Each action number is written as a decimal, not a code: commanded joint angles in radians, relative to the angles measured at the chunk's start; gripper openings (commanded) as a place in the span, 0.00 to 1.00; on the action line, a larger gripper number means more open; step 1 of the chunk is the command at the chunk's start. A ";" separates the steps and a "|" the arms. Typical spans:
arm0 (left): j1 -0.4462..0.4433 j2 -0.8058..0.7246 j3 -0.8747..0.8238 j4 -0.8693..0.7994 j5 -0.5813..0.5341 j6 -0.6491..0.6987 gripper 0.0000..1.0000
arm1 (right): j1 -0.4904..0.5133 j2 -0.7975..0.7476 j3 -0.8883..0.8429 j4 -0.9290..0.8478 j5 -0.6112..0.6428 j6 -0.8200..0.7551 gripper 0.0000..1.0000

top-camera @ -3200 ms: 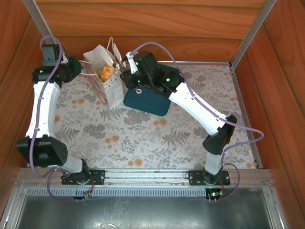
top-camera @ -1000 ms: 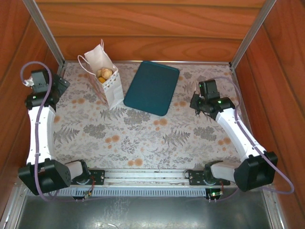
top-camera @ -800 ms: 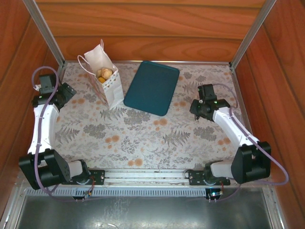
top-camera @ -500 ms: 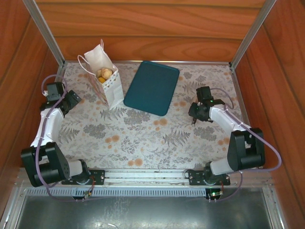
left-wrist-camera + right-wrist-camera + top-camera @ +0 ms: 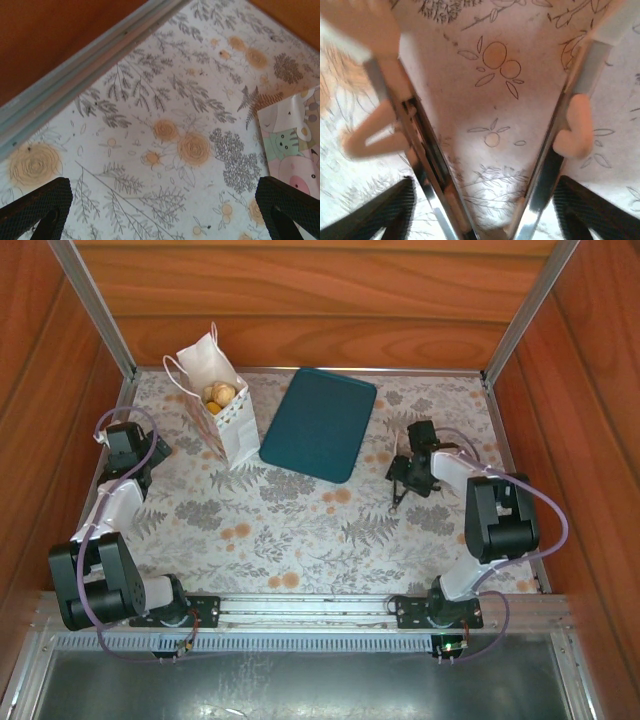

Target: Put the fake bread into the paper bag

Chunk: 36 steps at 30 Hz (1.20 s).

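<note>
bread (image 5: 220,394) lies inside the bag (image 5: 235,435). both arms have drawn back to the worktop (image 5: 300,530) edges; left jaws stand wide open, right jaws have just opened, the left empty, the right with the metal tongs still between them. task appears complete.

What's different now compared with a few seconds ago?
Both arms drew back from the paper bag to their own sides and folded up. The right gripper opened, with the metal tongs still between its jaws; the left gripper stayed open. The paper bag and the teal tray have not moved; fake bread sits inside the bag.
</note>
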 commanded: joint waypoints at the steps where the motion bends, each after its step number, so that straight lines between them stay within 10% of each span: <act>1: -0.006 -0.020 -0.034 0.097 -0.050 0.071 1.00 | -0.009 -0.004 0.045 -0.010 -0.050 -0.011 1.00; 8: -0.110 -0.012 -0.152 0.353 -0.087 0.234 1.00 | -0.010 -0.181 0.050 -0.017 -0.028 -0.018 1.00; 15: -0.211 0.118 -0.319 0.735 -0.167 0.333 1.00 | -0.020 -0.360 0.022 0.055 0.270 -0.136 1.00; 22: -0.216 0.229 -0.373 0.931 -0.127 0.355 1.00 | -0.039 -0.390 -0.323 0.659 0.445 -0.435 1.00; 36: -0.212 0.305 -0.359 1.002 -0.097 0.376 1.00 | -0.097 -0.143 -0.560 1.310 0.199 -0.541 1.00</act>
